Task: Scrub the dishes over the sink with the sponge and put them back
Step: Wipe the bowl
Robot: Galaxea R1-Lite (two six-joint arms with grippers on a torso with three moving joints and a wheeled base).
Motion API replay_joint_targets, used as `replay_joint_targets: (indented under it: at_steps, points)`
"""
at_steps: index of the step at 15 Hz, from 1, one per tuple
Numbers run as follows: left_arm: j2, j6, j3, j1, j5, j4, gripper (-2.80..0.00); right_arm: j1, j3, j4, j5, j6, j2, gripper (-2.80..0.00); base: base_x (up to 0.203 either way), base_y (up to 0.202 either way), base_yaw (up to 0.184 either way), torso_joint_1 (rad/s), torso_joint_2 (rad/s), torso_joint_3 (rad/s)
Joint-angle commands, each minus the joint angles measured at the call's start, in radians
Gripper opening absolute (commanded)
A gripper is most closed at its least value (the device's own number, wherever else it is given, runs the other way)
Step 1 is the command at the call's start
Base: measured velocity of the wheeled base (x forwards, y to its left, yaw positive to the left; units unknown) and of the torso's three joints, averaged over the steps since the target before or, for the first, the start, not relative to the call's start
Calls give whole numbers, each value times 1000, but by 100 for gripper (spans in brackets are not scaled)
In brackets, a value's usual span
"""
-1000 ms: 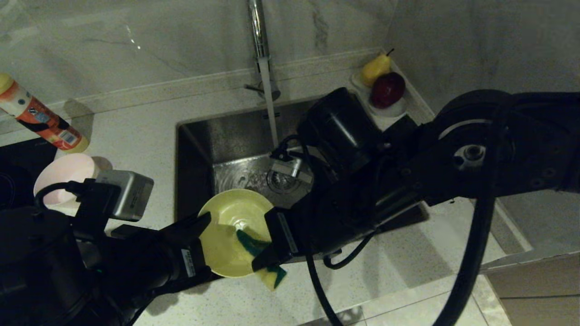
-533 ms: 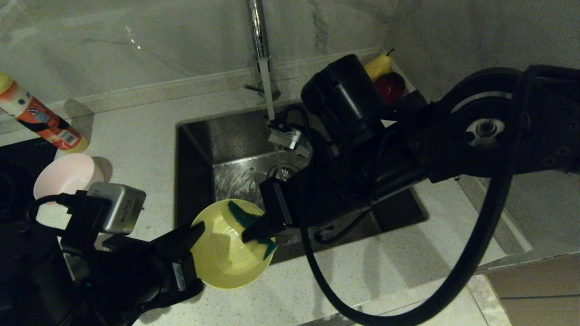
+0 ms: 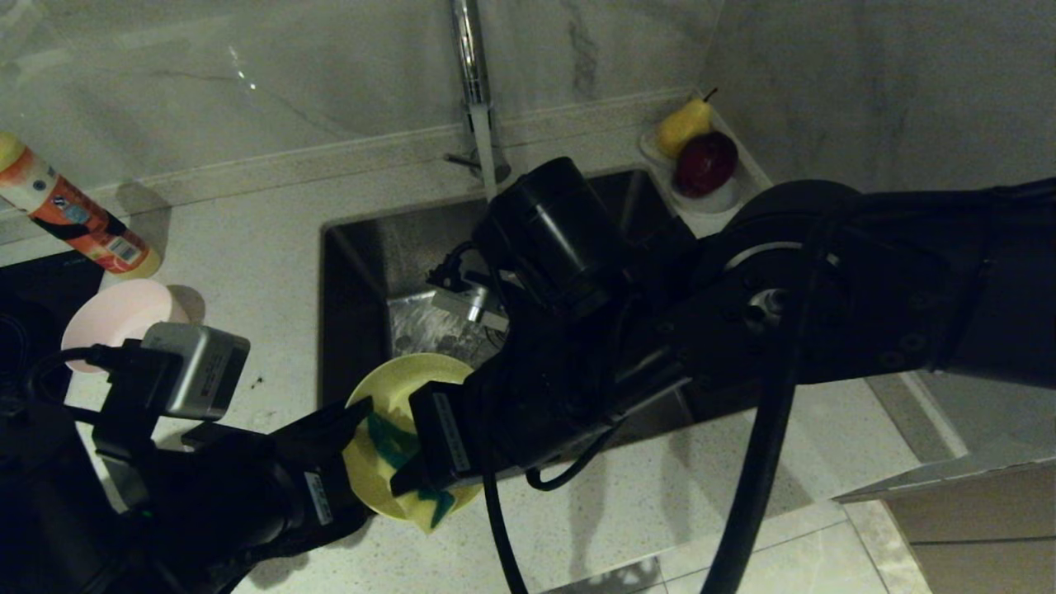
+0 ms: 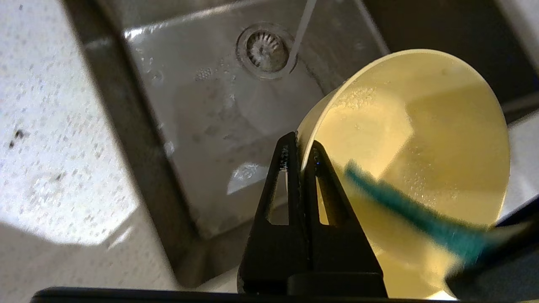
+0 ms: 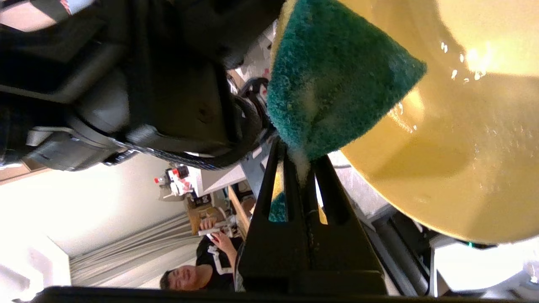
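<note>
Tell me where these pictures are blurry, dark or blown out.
Head view: dim, both arms nearly black; the yellow bowl reads clearly. Left wrist view: the sponge is motion-smeared, with bright glare on the counter. Right wrist view: the room behind is overexposed; sponge and bowl are sharp.

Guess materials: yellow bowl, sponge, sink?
Yellow bowl: likely plastic, thin rim, smooth glossy wall with beaded droplets. Sponge: yellow foam with a coarse, fibrous green scouring face. Sink: looks like brushed stainless steel, grey metallic sheen, wet reflections.
</note>
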Motion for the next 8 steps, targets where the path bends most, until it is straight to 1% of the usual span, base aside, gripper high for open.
replay_joint_targets:
  at_steps: [1,6,8]
  points:
    - [3,-3,-12,7,4,-4,-280,-6,9,33,3,-2,-32,-280,0,0,0,0,0,0]
    - [2,-5,-3,10,12,4,-280,-77,36,56,7,-3,-149,-280,0,0,0,0,0,0]
    - [10,-6,6,17,13,6,-280,-87,36,57,10,-2,-185,-280,0,0,0,0,0,0]
